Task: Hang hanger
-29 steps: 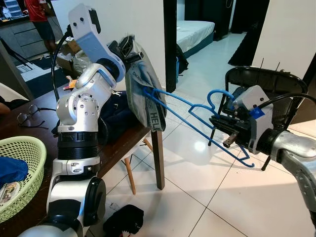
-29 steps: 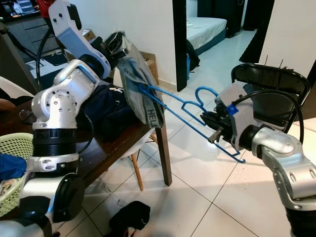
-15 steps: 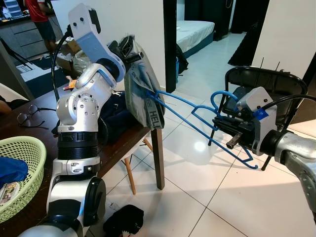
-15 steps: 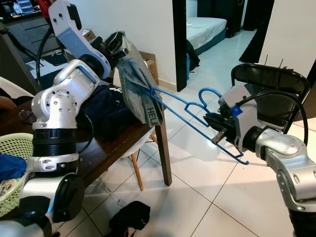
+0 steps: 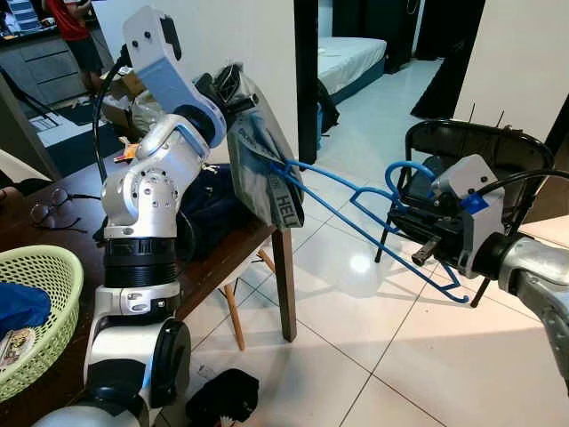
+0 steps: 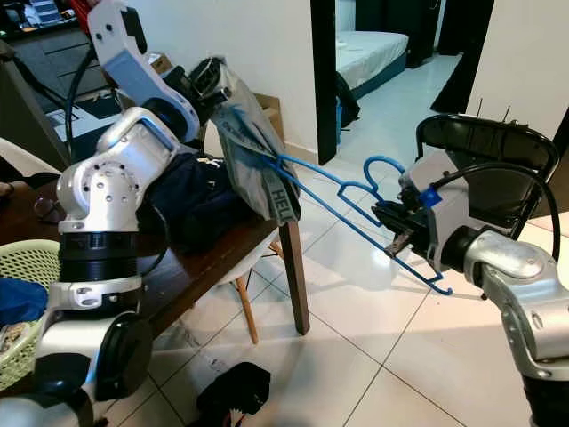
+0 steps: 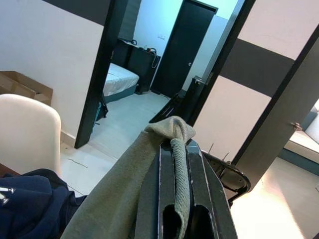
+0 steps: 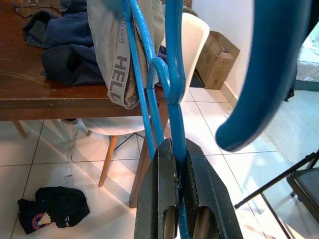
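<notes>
A blue wire hanger (image 8: pixel 174 74) stretches from the table's corner out over the tiled floor. My right gripper (image 5: pixel 402 216) is shut on it just below its hook (image 5: pixel 406 166), in front of the black chair. The hanger's far end is in front of a grey-green garment (image 5: pixel 258 151) with a lettered waistband. That garment hangs above the table's edge from my raised left gripper (image 7: pixel 179 199), which is shut on its top fold. In the right wrist view the fingers (image 8: pixel 162 189) clamp the hanger's blue wire.
A dark wooden table (image 5: pixel 240 249) holds navy clothing (image 5: pixel 213 205), glasses (image 5: pixel 49 212) and a green basket (image 5: pixel 44 267). A black folding chair (image 5: pixel 480 142) stands behind my right arm. A black item (image 5: pixel 222 396) lies on the floor. A person (image 5: pixel 67 27) stands far back.
My right gripper has drawn the hanger a little to the right, toward the chair. The garment's lower edge has swung outward. The left arm is still.
</notes>
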Tool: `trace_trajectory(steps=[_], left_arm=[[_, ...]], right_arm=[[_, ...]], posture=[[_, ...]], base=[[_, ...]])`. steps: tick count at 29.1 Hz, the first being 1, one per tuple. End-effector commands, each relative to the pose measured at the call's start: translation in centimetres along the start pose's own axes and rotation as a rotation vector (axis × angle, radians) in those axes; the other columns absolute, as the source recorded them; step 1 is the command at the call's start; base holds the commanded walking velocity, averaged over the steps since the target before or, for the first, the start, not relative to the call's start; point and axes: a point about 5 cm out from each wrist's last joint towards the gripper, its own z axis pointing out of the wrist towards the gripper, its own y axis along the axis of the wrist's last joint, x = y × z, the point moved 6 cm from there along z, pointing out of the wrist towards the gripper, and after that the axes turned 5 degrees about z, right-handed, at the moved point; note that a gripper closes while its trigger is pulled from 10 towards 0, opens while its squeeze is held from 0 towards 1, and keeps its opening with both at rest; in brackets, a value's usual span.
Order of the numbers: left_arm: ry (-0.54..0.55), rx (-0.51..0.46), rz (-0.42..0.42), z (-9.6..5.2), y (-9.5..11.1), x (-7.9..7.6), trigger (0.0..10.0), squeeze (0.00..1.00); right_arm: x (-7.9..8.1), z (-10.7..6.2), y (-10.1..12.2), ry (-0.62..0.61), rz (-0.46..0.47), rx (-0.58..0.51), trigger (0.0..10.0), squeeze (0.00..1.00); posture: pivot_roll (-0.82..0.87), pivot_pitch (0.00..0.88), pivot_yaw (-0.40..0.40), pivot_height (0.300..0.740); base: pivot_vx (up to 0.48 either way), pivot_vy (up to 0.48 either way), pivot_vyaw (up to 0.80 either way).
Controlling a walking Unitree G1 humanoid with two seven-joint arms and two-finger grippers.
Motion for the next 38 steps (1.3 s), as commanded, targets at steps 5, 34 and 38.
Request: trace_trajectory(steps=[5,34,38], left_arm=[[-0.001,0.003,0.007,0.0,0.1,0.0,10.0,0.00],[-0.001,0.002,0.011,0.0,0.0,0.1,10.0,0.00],[0.000,0.003,0.012,-0.1,0.0,0.1,10.0,0.00]], right_arm=[[-0.6,-0.3,0.3,-0.018,-0.014,-0.009,10.0,0.00],[0.1,-1.1,-0.2,0.044,-0.040,0.023,10.0,0.00],[0.0,-1.1,-0.1,0.042,-0.039,0.021,10.0,0.00]], posture=[[0.03,0.012,0.115,0.735],[0.02,0.005,0.113,0.735],[0.02,0.007,0.114,0.735]], base=[[0.000,0.000,0.00],[0.000,0.000,0.00],[0.000,0.000,0.00]])
